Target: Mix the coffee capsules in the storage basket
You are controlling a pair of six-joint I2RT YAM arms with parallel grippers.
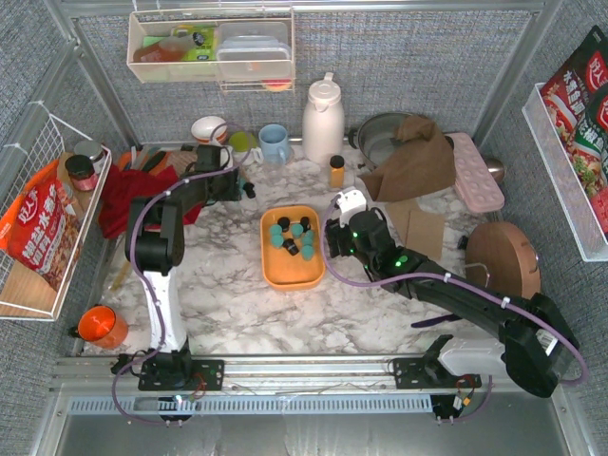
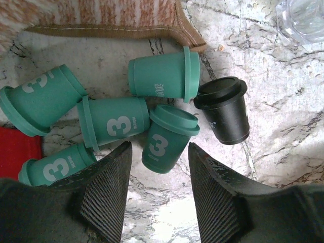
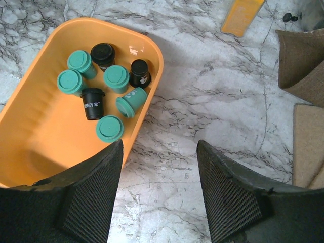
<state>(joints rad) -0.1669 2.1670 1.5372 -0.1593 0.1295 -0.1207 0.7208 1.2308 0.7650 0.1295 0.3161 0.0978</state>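
Note:
The orange storage basket (image 1: pixel 294 275) sits mid-table and holds several coffee capsules (image 1: pixel 296 237), teal and black (image 3: pixel 109 83). My right gripper (image 1: pixel 332 242) hovers open over bare marble just off the basket's right rim (image 3: pixel 152 66), and nothing is between its fingers (image 3: pixel 159 144). Far back left, my left gripper (image 1: pixel 245 186) is open over a loose cluster of teal capsules (image 2: pixel 114 121) and one black capsule (image 2: pixel 225 114) on the marble. The base of one teal capsule (image 2: pixel 164 139) sits between the fingertips of the left gripper (image 2: pixel 159 147), clear of both pads.
A red cloth (image 1: pixel 123 195) and a woven mat edge (image 2: pixel 101 15) border the loose capsules, with clear glass (image 2: pixel 304 17) at the right. A blue mug (image 1: pixel 274 142), white thermos (image 1: pixel 323 119), amber bottle (image 1: pixel 336 171) and brown cloth (image 1: pixel 413 157) stand behind.

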